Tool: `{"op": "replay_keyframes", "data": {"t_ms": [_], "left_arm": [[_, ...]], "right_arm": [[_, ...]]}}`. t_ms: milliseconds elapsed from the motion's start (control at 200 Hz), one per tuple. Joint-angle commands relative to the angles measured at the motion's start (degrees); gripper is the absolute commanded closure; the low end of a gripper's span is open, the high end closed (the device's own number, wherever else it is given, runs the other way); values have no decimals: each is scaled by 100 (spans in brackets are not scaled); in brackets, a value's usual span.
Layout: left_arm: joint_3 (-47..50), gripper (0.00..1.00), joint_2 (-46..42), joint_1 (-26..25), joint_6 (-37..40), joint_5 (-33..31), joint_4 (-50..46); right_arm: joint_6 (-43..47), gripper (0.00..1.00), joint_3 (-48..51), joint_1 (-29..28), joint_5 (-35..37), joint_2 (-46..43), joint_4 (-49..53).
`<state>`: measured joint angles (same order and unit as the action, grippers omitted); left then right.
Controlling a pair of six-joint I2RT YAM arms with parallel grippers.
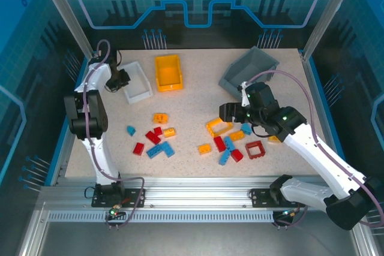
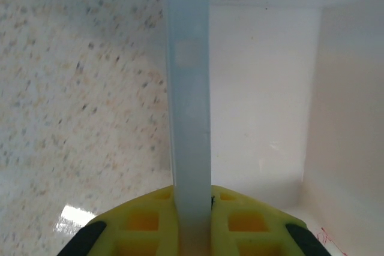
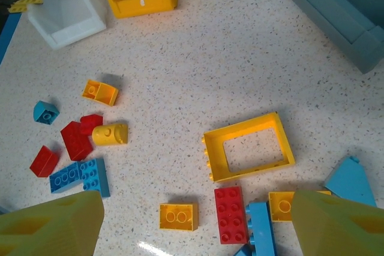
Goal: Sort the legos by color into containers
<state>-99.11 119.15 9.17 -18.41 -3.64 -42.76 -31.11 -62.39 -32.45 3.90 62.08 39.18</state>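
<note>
My left gripper [image 1: 122, 80] is shut on the left wall of the small white container [image 1: 139, 82]. In the left wrist view that pale wall [image 2: 189, 88] runs straight up between the yellow jaws of the left gripper [image 2: 192, 203]. My right gripper [image 1: 228, 112] hangs open above the right-hand heap of legos [image 1: 231, 139]. Under the right gripper [image 3: 195, 205] lie a yellow open frame [image 3: 249, 147], a red brick [image 3: 231, 214] and a small yellow brick [image 3: 178, 216]. A second group of legos [image 1: 153, 139] lies left of centre.
The yellow container [image 1: 168, 72] stands just right of the white one. The dark grey container [image 1: 249, 67] sits tilted at the back right. Blue raised edges border the table on both sides.
</note>
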Motion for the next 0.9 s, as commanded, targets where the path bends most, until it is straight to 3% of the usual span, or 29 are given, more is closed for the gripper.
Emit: {"op": "replay_keyframes", "data": {"t_ms": [0, 435, 545, 590, 680, 890], "left_arm": [[-552, 96, 388, -120, 472, 34, -188], [-799, 97, 675, -346, 1261, 343, -158], [-801, 72, 608, -359, 1239, 291, -197], [-773, 58, 509, -384, 1224, 178, -189], [-749, 41, 236, -456, 1176, -26, -199], [-580, 34, -717, -773, 591, 12, -84]], "right_arm": [[156, 17, -229, 105, -153, 32, 85], [235, 17, -304, 271, -278, 217, 43], [222, 17, -318, 274, -261, 260, -56], [235, 16, -322, 279, -258, 269, -107], [259, 16, -335, 275, -256, 252, -239], [573, 14, 74, 156, -324, -69, -1556]]}}
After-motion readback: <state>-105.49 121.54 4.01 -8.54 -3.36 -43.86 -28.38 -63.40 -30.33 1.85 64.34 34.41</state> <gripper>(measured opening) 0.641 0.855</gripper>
